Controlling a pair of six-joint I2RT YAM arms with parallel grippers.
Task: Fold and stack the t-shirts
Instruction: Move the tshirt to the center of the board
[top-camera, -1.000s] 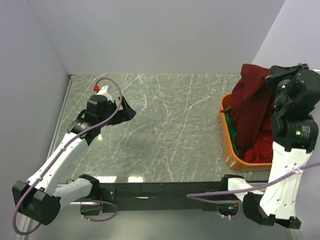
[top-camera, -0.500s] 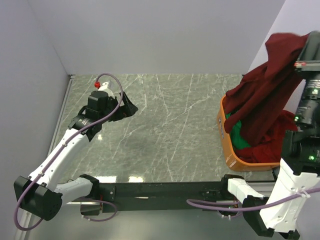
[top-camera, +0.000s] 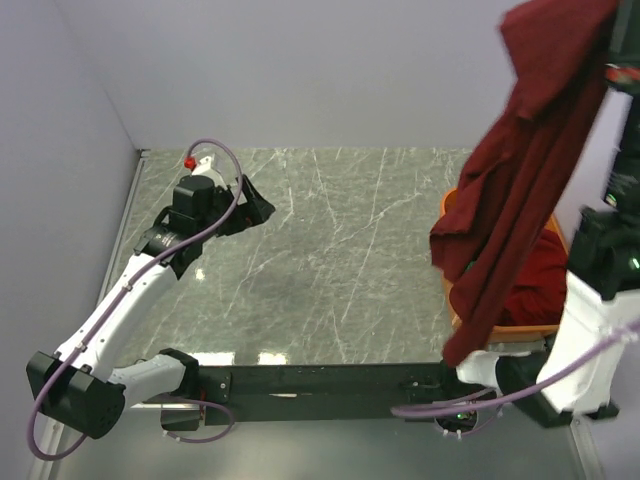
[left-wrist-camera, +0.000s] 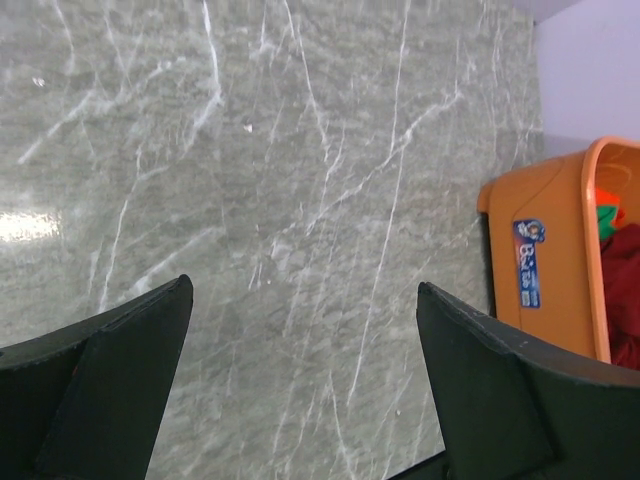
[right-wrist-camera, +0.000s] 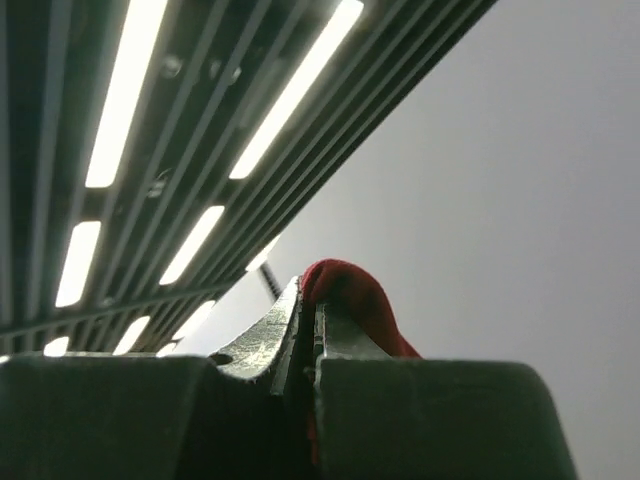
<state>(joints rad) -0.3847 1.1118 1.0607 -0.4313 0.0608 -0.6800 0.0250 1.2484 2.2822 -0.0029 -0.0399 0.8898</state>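
The right tool (right-wrist-camera: 308, 300) is recorded as fully closed, and a fold of the maroon t-shirt (top-camera: 530, 170) is pinched between its fingers, a rounded bulge of cloth showing just above the fingertips in the right wrist view. The tool is pointed upward, with only ceiling lights (right-wrist-camera: 130, 90) and a pale wall behind it. In the top external view the right arm is raised at the right edge of the frame, and the held shirt hangs from it in a long loose drape. One sleeve is seen sticking out to the left, and the lower hem dangles in front of the near rim of the orange basket (top-camera: 447, 215); whether the hem touches the rim cannot be told. A second maroon t-shirt (top-camera: 535, 285) is noted inside the basket, and a small patch of a green t-shirt (left-wrist-camera: 610, 215) is visible beside it in the left wrist view. The left tool (left-wrist-camera: 303, 290) is recorded with its jaws spread fully wide and nothing between them; it is held above the bare marble-patterned table (top-camera: 330, 250) on the left side, well apart from the basket and all cloth.
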